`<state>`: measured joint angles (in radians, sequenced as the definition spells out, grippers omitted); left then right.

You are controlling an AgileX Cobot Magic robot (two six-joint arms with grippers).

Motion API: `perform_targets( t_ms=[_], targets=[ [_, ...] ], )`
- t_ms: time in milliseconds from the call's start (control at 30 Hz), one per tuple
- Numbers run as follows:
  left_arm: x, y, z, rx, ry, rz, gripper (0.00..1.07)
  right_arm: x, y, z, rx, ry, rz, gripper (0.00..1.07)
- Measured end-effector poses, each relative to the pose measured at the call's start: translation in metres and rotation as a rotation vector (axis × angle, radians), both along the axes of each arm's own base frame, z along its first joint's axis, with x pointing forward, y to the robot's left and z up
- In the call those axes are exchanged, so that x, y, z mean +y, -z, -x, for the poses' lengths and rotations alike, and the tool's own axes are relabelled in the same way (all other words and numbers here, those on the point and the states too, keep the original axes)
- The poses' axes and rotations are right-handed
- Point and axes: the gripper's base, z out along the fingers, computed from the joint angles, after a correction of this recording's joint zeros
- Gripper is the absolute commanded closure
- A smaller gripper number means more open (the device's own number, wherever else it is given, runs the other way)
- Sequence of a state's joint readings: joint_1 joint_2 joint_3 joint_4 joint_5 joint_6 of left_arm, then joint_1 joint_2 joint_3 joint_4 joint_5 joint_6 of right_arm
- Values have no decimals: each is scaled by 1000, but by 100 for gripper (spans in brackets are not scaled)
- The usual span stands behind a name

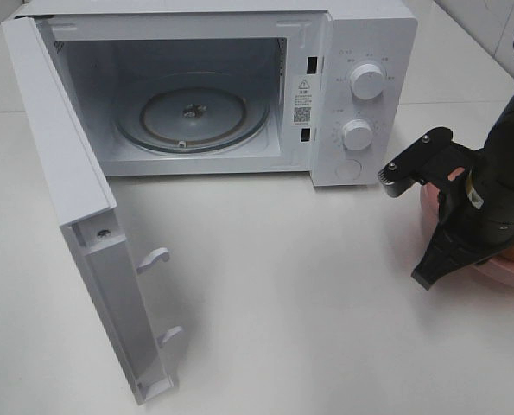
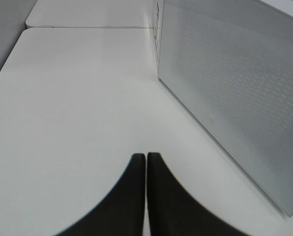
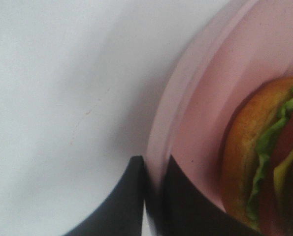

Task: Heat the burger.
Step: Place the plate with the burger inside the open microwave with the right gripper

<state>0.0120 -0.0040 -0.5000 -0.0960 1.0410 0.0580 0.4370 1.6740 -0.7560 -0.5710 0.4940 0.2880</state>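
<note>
The burger [image 3: 264, 162] shows its brown bun, green lettuce, red tomato and yellow cheese, and it lies on a pink plate [image 3: 200, 113]. My right gripper [image 3: 153, 164] is shut on the plate's rim, one finger outside it and one inside. From the high camera the right arm covers most of the plate [image 1: 429, 206] to the right of the microwave, and the right gripper [image 1: 427, 275] sits at its left edge. The left gripper [image 2: 146, 156] is shut and empty, low over the table beside the microwave door [image 2: 235, 98].
The white microwave [image 1: 360, 104] stands at the back with its door [image 1: 75, 216] swung wide open toward the front left. The glass turntable [image 1: 192, 112] inside is bare. White table [image 1: 291, 294] lies between the door and the plate.
</note>
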Motion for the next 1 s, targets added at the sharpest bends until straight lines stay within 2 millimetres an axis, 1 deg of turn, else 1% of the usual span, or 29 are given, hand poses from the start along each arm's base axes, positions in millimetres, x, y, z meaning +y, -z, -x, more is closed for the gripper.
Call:
perform_targets(
  t_ms=[33,100,133,167,200,233,300,433,467,533,567,600,633,667,700,733,767,833,867,900,967,1000],
  targets=[
    [0,0,0,0,0,0,106,0,0,0,0,0,0,107],
    [0,0,0,0,0,0,106,10,2,10,16,-80,54,107],
    [0,0,0,0,0,0,106,10,2,10,16,-80,54,107],
    [0,0,0,0,0,0,106,15,1,12,19,-107,70,107],
    [0,0,0,0,0,0,106,24,1,18,22,-153,104,107],
    [0,0,0,0,0,0,106,24,1,18,22,-153,104,107],
    [0,0,0,0,0,0,106,32,0,25,21,-182,147,107],
    [0,0,0,0,0,0,106,34,0,32,28,-190,181,107],
    [0,0,0,0,0,0,106,36,1,40,37,-208,194,107],
    [0,0,0,0,0,0,106,37,2,44,40,-219,196,107],
    [0,0,0,0,0,0,106,41,1,53,35,-255,187,107],
    [0,0,0,0,0,0,106,41,1,53,35,-255,187,107],
    [0,0,0,0,0,0,106,42,1,57,31,-270,180,107],
    [0,0,0,0,0,0,106,47,-2,65,13,-311,160,107],
    [0,0,0,0,0,0,106,47,-2,65,13,-311,160,107],
    [0,0,0,0,0,0,106,52,-9,71,-13,-349,140,107],
    [0,0,0,0,0,0,106,52,-9,71,-13,-349,140,107],
    [0,0,0,0,0,0,106,58,-16,78,-40,-408,128,107],
    [0,0,0,0,0,0,106,58,-16,78,-40,-408,128,107],
    [0,0,0,0,0,0,106,63,-19,83,-41,-457,139,107],
    [0,0,0,0,0,0,106,65,-19,86,-38,-480,147,107],
    [0,0,0,0,0,0,106,71,-19,92,-33,-535,162,107]
  ],
)
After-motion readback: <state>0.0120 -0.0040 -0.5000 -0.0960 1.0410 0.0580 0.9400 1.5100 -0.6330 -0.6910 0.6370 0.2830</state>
